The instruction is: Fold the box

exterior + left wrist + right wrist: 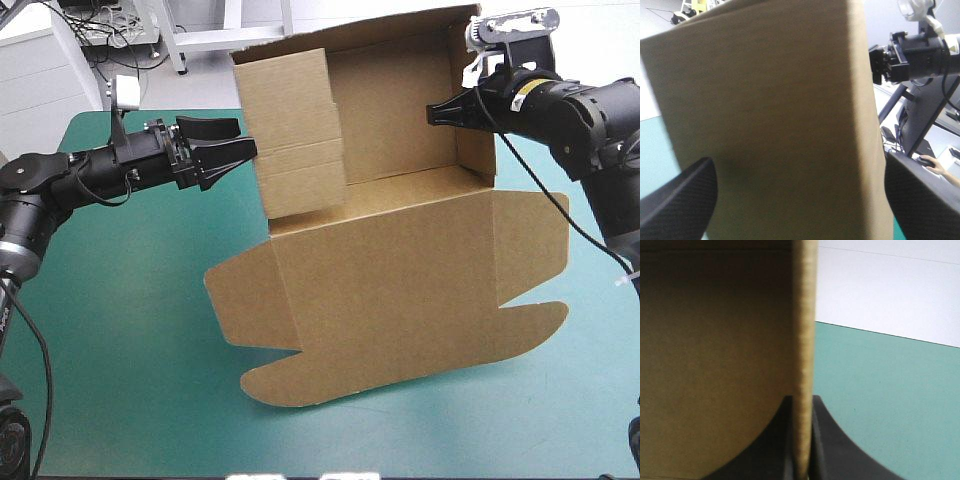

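A brown corrugated-board box (400, 270), half formed, is seen in the middle of a table (120, 300) with a teal-green cover. Its back wall and right wall are raised, a creased panel stands at its left end, and its broad lid panel with rounded flaps is spread out toward the table's near edge.

The left gripper (247, 138), made of two black fin-shaped fingers, is held level just beside the left panel. In the left wrist view its fingers are spread wide apart, and the panel's outer face fills the space ahead of them.

The right gripper (445, 108) is placed at the upper part of the right wall. In the right wrist view its fingers (817, 412) are pressed almost together, with the wall's edge pinched between them.
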Tool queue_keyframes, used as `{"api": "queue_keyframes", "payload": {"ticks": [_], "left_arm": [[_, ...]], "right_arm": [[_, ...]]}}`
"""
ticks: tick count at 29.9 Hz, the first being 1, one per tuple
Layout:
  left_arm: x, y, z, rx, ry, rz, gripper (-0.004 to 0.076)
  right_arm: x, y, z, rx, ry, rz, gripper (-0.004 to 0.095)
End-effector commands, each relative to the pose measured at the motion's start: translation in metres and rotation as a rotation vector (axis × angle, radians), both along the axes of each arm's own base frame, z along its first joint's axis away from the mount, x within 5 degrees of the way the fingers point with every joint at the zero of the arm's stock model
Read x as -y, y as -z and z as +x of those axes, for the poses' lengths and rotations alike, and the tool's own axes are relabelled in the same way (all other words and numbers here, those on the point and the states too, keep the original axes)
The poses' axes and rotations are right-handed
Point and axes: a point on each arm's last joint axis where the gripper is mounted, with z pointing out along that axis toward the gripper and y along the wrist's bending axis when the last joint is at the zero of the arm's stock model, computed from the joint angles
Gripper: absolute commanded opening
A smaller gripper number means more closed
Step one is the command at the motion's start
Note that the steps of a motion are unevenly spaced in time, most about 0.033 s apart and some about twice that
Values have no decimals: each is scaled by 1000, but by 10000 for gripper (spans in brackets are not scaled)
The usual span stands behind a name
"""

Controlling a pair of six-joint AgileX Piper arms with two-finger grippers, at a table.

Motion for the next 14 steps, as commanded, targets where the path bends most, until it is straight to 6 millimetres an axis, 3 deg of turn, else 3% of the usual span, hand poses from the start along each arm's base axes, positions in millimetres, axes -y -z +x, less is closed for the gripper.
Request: {"api": "queue_keyframes", "payload": {"ticks": [1,9,14], "left_arm": [[13,-28,-25,73,133,-101,643],[20,-25,-13,-14,-15,-15,641],[35,-46,-11,0,-135,119,638]], "right_arm": [[1,-22,-7,129,-4,78,-22],[-3,-18,2,131,2,107,-21],[-3,-16,5,131,9,107,-21]]}}
